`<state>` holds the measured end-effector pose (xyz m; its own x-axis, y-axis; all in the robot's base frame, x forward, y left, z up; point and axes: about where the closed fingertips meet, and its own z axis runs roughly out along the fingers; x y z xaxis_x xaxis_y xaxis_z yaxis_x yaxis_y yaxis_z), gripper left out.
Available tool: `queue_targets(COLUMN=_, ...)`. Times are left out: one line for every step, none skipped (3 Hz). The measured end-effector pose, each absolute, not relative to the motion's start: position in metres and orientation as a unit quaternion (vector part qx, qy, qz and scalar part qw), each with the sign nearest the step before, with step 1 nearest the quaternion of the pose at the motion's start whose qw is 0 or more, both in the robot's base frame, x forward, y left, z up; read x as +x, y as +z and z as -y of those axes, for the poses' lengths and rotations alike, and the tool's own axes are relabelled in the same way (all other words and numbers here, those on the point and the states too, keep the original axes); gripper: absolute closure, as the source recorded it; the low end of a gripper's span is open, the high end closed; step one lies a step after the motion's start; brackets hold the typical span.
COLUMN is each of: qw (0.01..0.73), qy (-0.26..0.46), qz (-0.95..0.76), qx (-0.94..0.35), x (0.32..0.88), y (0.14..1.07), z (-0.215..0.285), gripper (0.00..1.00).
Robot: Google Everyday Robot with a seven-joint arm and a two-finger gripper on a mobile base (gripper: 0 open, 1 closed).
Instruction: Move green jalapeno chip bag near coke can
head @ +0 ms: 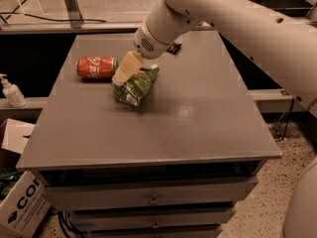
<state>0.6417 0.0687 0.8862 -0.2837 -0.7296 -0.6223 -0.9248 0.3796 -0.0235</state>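
The green jalapeno chip bag (137, 86) lies crumpled on the grey table (198, 118), left of the middle. The coke can (96, 67) lies on its side just to the bag's left, a small gap apart. My gripper (124, 72) reaches down from the white arm at the upper right. Its tan fingers (130, 63) are open over the bag's upper left end, between the bag and the can. The bag's lower side rests on the tabletop.
A small dark tag (173, 47) lies behind the arm's wrist. A white pump bottle (11, 90) stands on a ledge at the left. A cardboard box (20, 202) sits on the floor at the lower left. Drawers (153, 198) are below the tabletop.
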Motion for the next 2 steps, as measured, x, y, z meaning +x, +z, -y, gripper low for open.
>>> queue_targets(qw=0.28, qy=0.174, qz=-0.782, qx=-0.529, x=0.642, y=0.886, z=-0.069, gripper=0.0)
queue_targets(qw=0.282, qy=0.173, qz=-0.782, qx=-0.528, x=0.639, y=0.889, z=-0.055, gripper=0.0)
